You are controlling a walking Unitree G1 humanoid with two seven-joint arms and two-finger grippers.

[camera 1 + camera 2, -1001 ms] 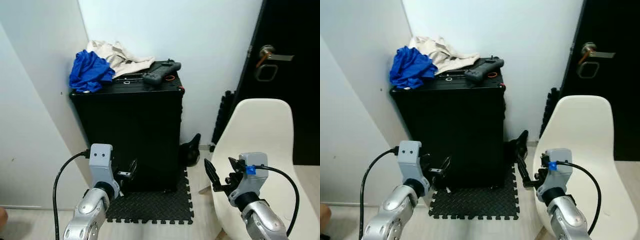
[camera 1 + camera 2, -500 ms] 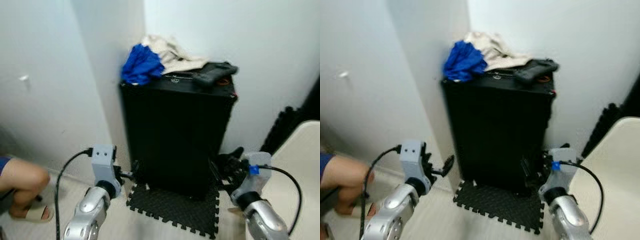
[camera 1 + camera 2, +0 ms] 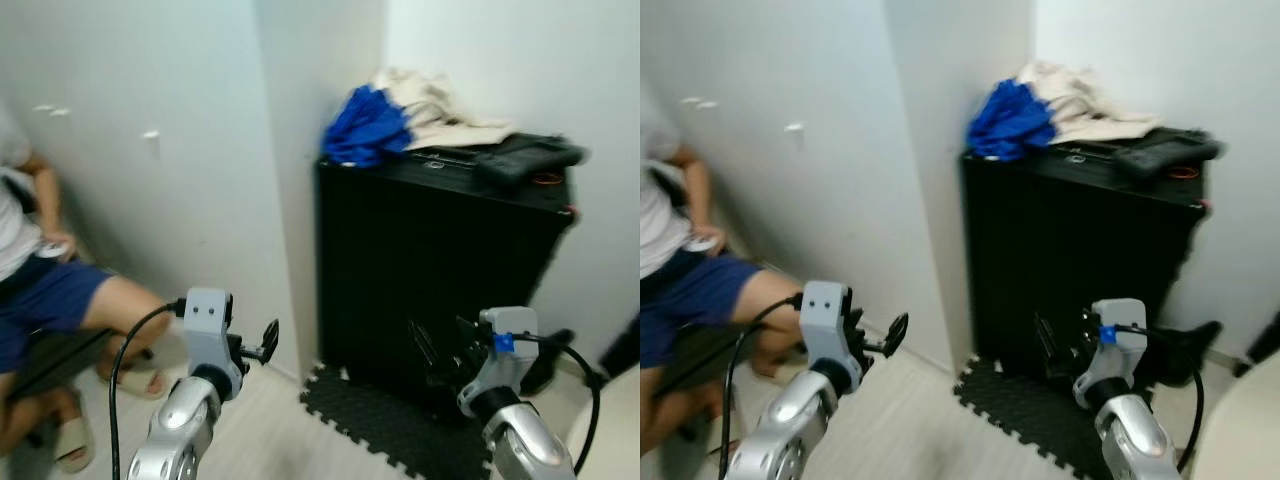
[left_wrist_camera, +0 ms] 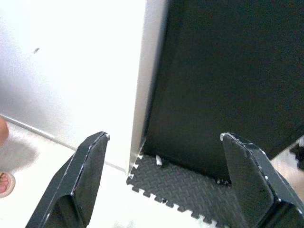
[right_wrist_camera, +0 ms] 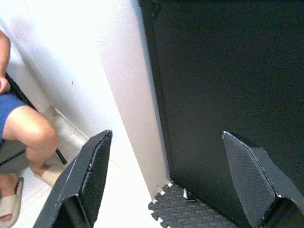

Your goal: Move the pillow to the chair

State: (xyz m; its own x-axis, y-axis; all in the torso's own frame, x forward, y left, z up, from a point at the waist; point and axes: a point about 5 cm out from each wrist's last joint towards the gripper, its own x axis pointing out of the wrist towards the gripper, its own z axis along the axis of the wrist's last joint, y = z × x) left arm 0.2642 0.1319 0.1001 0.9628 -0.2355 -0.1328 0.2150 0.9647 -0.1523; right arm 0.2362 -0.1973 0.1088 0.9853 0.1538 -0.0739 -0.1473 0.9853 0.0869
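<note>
Hunting for pillow — couldn't spot it anywhere, so no bearing from either arm. Left gripper point(image 3: 262, 343) and right gripper point(image 3: 437, 351) both hung empty, fingers spread, facing black cabinet point(image 3: 430, 270) — person point(image 3: 50, 290) seated off left.

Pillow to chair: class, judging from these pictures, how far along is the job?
Nothing looks done. Both end effectors, left and right, are open and hold nothing, raised before the black cabinet with clothes on top. A seated person is on the robot's left. Finding, gripping and carrying the pillow is all left.
</note>
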